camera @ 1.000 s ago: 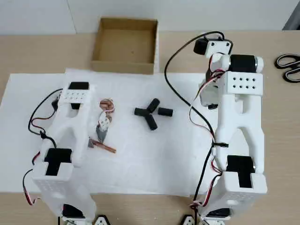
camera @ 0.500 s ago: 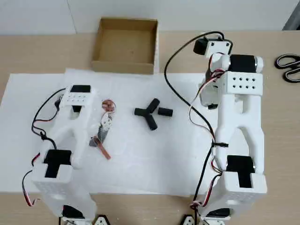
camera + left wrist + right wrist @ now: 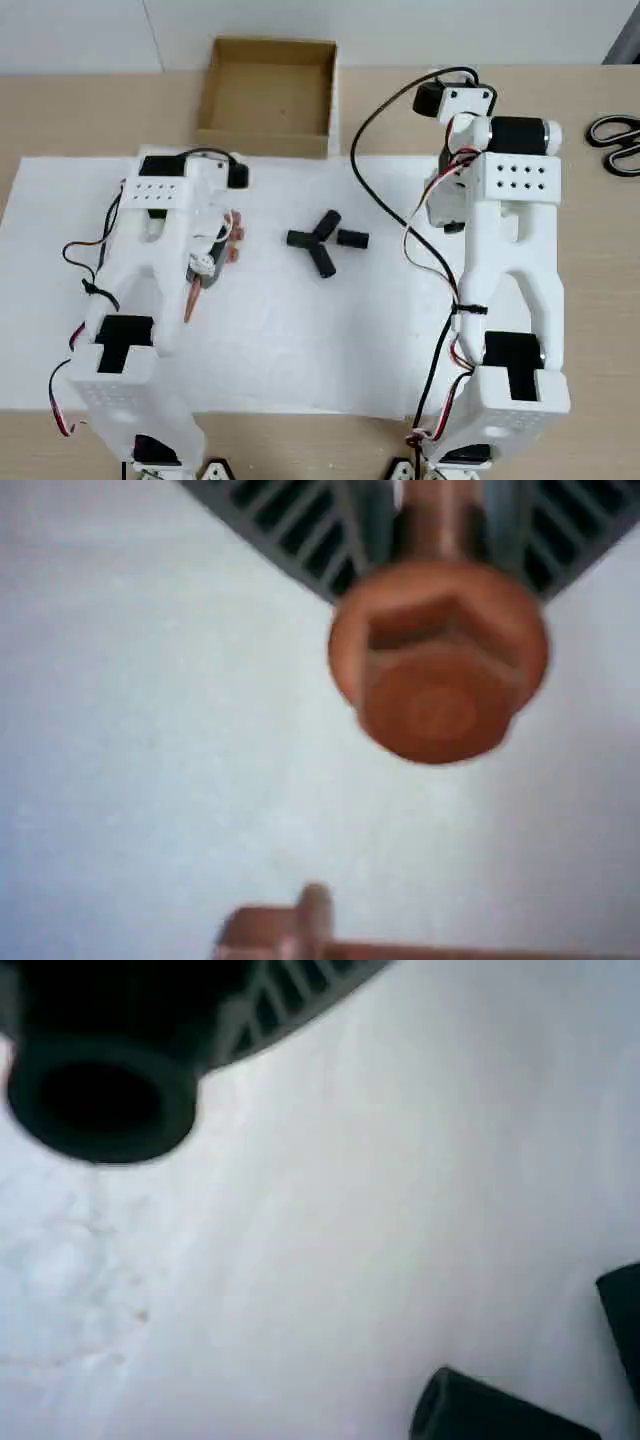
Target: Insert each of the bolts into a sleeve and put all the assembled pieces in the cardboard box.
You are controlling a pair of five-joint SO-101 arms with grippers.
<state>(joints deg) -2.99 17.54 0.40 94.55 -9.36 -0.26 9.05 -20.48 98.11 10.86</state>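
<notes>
Update: in the last second the left arm has rolled its wrist and come up off the white sheet (image 3: 300, 340) with a bolt (image 3: 440, 670). That bolt was lying crosswise on the sheet next to the arm. Now it's clamped in the left gripper (image 3: 437, 515), shank between the jaws, hex head toward the wrist camera. Right arm hasn't moved. Second bolt (image 3: 300, 935) lies on the sheet near the held one. Right gripper (image 3: 446, 213) is closed around a black sleeve (image 3: 100, 1100), open bore facing its camera. So both halves of the first pair are in hand. My read: pick step is done and mating is next, which needs the arms brought together and the bolt axis lined up with the bore. Four loose sleeves (image 3: 325, 242) sit in a cluster mid-sheet, between the arms. Cardboard box (image 3: 262, 143) is on the far side, just past the sheet edge, with no assembled piece in it, so the task is early. Pose: left arm reaches forward over the left part of the sheet, wrist rolled so its camera sits on the sleeve-cluster side, gripper angled down. Right arm is stretched forward along the sheet's right edge, gripper low near the far right corner, well apart from the left one.
</notes>
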